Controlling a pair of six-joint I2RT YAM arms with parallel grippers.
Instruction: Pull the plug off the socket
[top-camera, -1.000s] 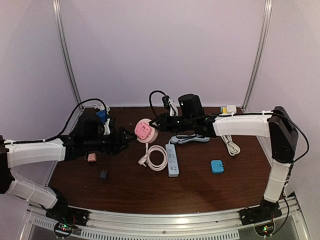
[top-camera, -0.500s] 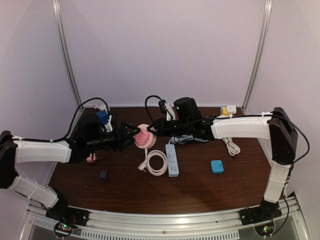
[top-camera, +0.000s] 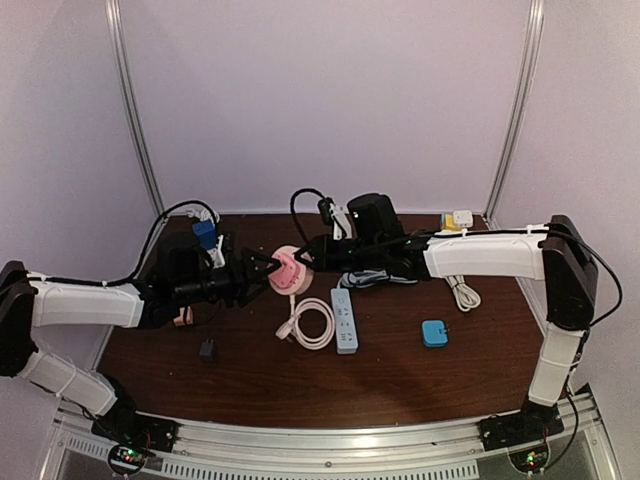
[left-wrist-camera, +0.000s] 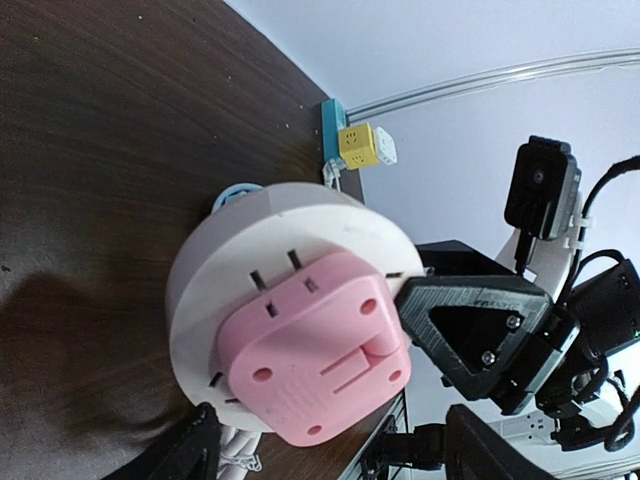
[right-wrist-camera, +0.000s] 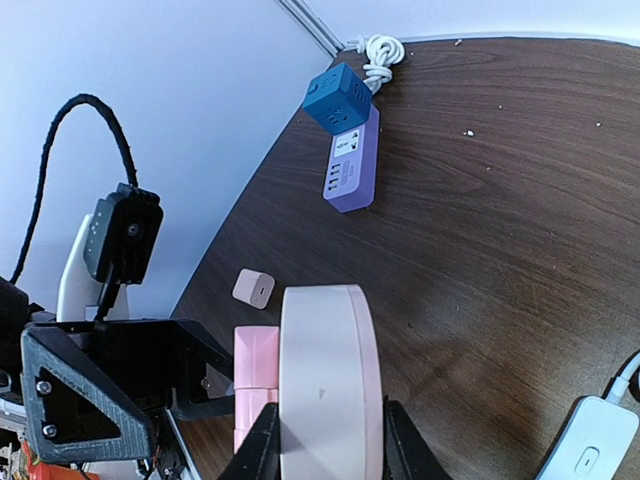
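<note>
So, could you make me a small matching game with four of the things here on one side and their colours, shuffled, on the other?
Things:
1. plug
2. round socket
3. cube adapter
4. power strip

Colours:
A. purple
B. off-white
C. pink
D. blue

Pairs: 1-C, 2-B, 3-D, 4-A.

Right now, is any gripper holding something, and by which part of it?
The right gripper holds the round socket at its edge, one finger on each face. The left gripper is open around the pink plug and holds nothing.
</note>
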